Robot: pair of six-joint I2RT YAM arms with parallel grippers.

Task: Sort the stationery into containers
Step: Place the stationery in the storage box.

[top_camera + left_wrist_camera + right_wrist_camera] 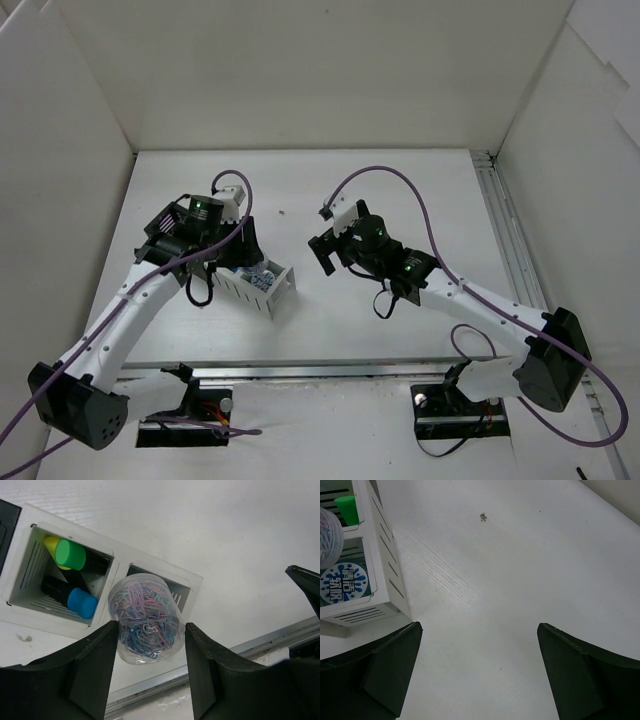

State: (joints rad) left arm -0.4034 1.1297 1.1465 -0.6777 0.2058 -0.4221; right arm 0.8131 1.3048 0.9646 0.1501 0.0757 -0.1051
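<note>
Hanging between the dark fingers of the left gripper (151, 630) is the little clear jar (147, 607), stuffed with coloured paper clips. The fingers press on either side of it, so I'd call it grasped rather than let go. It's poised right over the end cell of the white organiser (165, 566), which stands left of the middle of the counter (495, 555), toward the near edge. That seems to be the reason for the pose: lined up above the opening so the jar can go straight down. The cell next door holds the highlighters (70, 554), with green, yellow and blue caps up. From the right wrist view a round tub with a blue-and-white lid (342, 582) lies in what looks like the very cell under the jar. Whether the jar touches it I can't tell. The right gripper (479, 626) is spread wide with nothing in it, over bare counter just beside the organiser, likely parked out of the way. My guess is that lowering and release come next. The jar is nearly as wide as the cell, so it could catch on the rim or perch on the tub.
</note>
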